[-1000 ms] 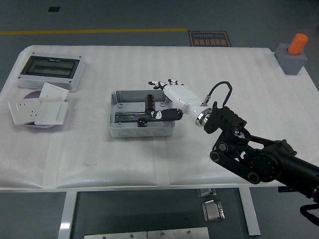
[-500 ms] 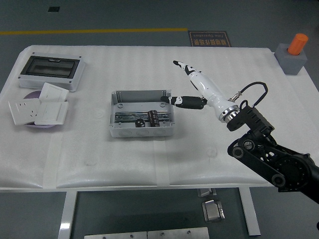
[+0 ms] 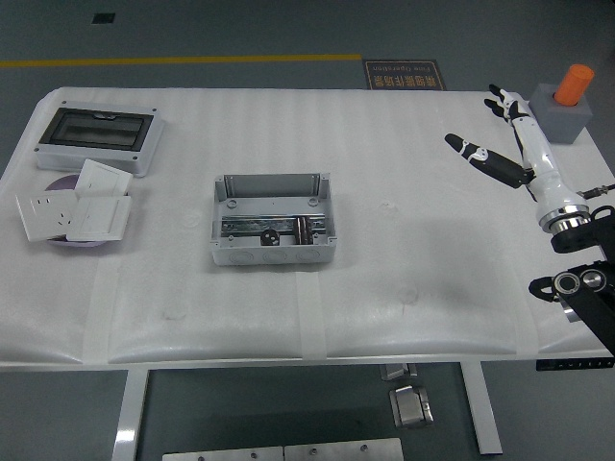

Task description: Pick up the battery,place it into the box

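Note:
A grey open box [image 3: 274,220] sits at the middle of the white table. A dark cylindrical battery [image 3: 306,230] lies inside it, at the right end of the metal rail. My right hand [image 3: 495,130] is far from the box, raised over the table's right side near the far right corner. Its fingers are spread and hold nothing. My left arm is out of view.
A grey enclosure with a dark window [image 3: 97,136] stands at the far left. White socket plates [image 3: 77,210] lie on a purple disc in front of it. A grey block with an orange cylinder [image 3: 569,102] stands at the far right corner.
My right hand let go of the battery, which now lies in the box. The hand drew back to the right and up, away from the box, with fingers spread.

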`<action>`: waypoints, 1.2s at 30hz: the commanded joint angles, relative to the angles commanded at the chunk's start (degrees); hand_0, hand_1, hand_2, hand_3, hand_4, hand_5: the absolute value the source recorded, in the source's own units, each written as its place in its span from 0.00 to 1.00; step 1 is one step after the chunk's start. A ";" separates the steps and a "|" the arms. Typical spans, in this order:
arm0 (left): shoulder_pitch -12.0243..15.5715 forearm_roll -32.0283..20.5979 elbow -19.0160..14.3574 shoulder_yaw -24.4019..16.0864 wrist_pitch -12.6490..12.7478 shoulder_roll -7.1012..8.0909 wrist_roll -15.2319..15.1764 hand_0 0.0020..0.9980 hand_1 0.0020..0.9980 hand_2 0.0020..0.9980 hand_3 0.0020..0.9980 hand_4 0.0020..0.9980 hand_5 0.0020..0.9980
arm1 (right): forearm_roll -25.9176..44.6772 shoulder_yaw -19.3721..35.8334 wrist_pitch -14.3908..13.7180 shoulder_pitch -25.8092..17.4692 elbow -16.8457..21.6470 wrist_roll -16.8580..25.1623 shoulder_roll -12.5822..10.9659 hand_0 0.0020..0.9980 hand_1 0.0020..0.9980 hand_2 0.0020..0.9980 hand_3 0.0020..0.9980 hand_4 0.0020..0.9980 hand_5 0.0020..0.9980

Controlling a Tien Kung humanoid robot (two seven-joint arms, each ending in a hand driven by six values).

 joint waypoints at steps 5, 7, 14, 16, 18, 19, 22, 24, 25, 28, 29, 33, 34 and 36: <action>-0.22 0.28 0.00 -0.18 -0.06 0.47 0.10 0.63 0.65 0.48 0.55 0.46 0.32 | 0.82 5.93 0.19 -1.43 -0.48 0.33 -0.77 0.98 0.86 0.86 0.95 1.00 0.60; -0.35 0.24 0.00 -0.03 -0.12 0.62 0.13 0.63 0.65 0.48 0.55 0.46 0.32 | 1.01 7.47 0.19 -1.66 -0.63 0.43 -0.68 0.98 0.86 0.86 0.95 1.00 0.60; -0.75 0.28 0.00 0.30 -0.26 1.37 0.19 0.63 0.65 0.48 0.55 0.46 0.32 | 1.10 10.19 0.11 -2.27 -1.00 0.37 -0.26 0.97 0.86 0.84 0.94 1.00 0.59; -0.74 0.57 0.00 0.17 -0.30 1.61 0.23 0.63 0.65 0.48 0.55 0.46 0.31 | 0.98 10.63 0.05 -2.41 -1.01 0.36 -0.09 0.97 0.86 0.84 0.93 1.00 0.60; -0.72 0.87 0.00 0.08 -0.34 1.76 0.28 0.63 0.65 0.48 0.55 0.46 0.31 | 0.87 10.89 0.01 -2.54 -1.03 0.36 -0.01 0.97 0.86 0.84 0.93 1.00 0.60; -0.71 1.03 0.00 0.02 -0.36 1.82 0.30 0.63 0.65 0.48 0.55 0.46 0.31 | 0.83 10.99 -0.02 -2.62 -1.04 0.35 -0.01 0.97 0.86 0.84 0.93 1.00 0.60; -0.70 1.24 0.00 0.00 -0.38 1.97 0.27 0.63 0.65 0.48 0.55 0.46 0.31 | 0.73 11.34 -0.09 -2.92 -1.09 0.32 -0.09 0.96 0.85 0.84 0.93 0.99 0.60; -0.69 1.29 0.00 0.03 -0.35 1.94 0.21 0.63 0.65 0.48 0.55 0.46 0.31 | 0.61 11.72 -0.14 -3.07 -1.05 0.28 -0.17 0.96 0.85 0.84 0.93 0.99 0.60; -0.64 1.29 0.00 0.06 -0.35 1.89 0.20 0.63 0.65 0.48 0.55 0.46 0.31 | 0.51 11.90 -0.15 -3.12 -1.02 0.26 -0.18 0.96 0.85 0.84 0.93 0.99 0.60; -0.29 1.43 0.00 -0.24 -0.27 1.47 0.28 0.63 0.65 0.48 0.55 0.47 0.31 | 0.11 12.49 -0.25 -3.14 -0.90 0.23 -0.09 0.96 0.85 0.84 0.93 0.98 0.59; -0.16 1.34 0.00 -0.28 -0.25 1.28 0.32 0.63 0.65 0.48 0.55 0.47 0.31 | 0.06 12.71 -0.30 -3.17 -0.86 0.27 0.04 0.96 0.85 0.84 0.93 0.98 0.59; -0.12 0.88 0.00 -0.35 -0.19 0.65 0.42 0.63 0.65 0.49 0.55 0.47 0.30 | -0.08 13.20 -0.37 -3.44 -0.84 0.36 0.64 0.96 0.85 0.84 0.92 0.97 0.58; -0.19 0.68 0.00 -0.26 -0.16 0.56 0.38 0.63 0.65 0.49 0.55 0.47 0.30 | -0.11 13.24 -0.37 -3.47 -0.85 0.35 0.70 0.96 0.85 0.84 0.92 0.97 0.58; -0.34 0.31 0.00 -0.11 -0.10 0.44 0.32 0.63 0.65 0.49 0.55 0.47 0.30 | -0.16 13.36 -0.36 -3.47 -0.87 0.33 0.79 0.96 0.85 0.84 0.92 0.97 0.58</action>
